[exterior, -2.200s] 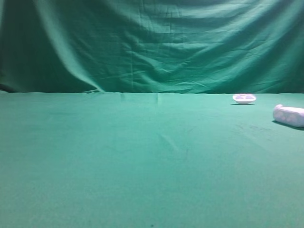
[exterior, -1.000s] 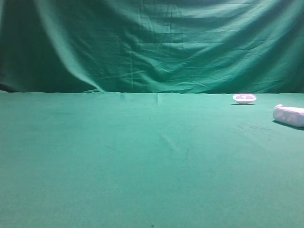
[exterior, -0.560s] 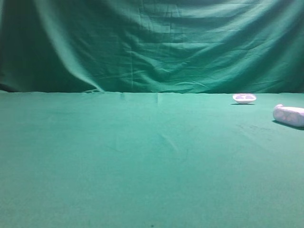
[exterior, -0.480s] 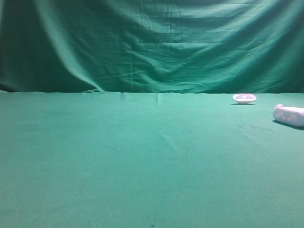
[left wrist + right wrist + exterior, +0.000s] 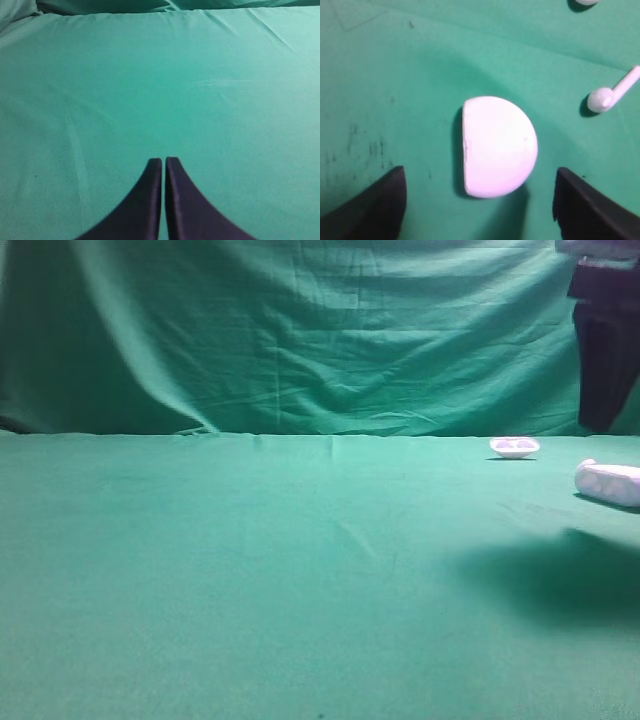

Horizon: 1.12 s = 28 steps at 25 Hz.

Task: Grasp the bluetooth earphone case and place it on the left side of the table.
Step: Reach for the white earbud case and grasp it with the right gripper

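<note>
White earbud (image 5: 607,95), perhaps, beside case (image 5: 497,146)

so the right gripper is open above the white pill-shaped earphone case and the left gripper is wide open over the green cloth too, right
Not quite. The left gripper is shut: in the left wrist view its dark fingers meet over the green cloth table. The rest holds: in the right wrist view the right gripper is open above the white pill-shaped earphone case.

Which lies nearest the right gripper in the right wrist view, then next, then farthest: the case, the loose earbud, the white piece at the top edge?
1. Bluetooth earphone case, centred ahead of the open right gripper.
2. Loose earbud, upper right.
3. White piece, cut off at the top edge.
</note>
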Each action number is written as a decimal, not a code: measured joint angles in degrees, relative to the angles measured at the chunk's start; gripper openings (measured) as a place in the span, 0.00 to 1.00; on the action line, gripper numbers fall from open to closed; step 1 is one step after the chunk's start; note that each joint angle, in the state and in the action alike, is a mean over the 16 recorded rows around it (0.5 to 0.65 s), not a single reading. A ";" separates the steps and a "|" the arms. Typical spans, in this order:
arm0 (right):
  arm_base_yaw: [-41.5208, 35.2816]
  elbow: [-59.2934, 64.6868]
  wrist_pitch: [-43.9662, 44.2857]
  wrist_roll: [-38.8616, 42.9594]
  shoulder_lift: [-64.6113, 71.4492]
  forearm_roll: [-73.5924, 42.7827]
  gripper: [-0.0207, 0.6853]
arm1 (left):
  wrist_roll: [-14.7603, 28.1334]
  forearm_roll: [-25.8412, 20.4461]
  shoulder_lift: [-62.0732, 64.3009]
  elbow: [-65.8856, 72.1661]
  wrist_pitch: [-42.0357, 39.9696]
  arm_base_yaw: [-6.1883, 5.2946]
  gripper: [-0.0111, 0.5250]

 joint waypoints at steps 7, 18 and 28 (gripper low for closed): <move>0.00 -0.82 -1.86 0.12 3.36 -0.28 0.74 | 0.00 0.00 0.00 0.00 0.00 0.00 0.02; 0.04 -2.10 -1.75 0.57 5.09 -0.33 0.55 | 0.00 0.00 0.00 0.00 0.00 0.00 0.02; 2.69 -15.14 8.18 1.50 5.61 0.82 0.50 | 0.00 0.00 0.00 0.00 0.00 0.00 0.02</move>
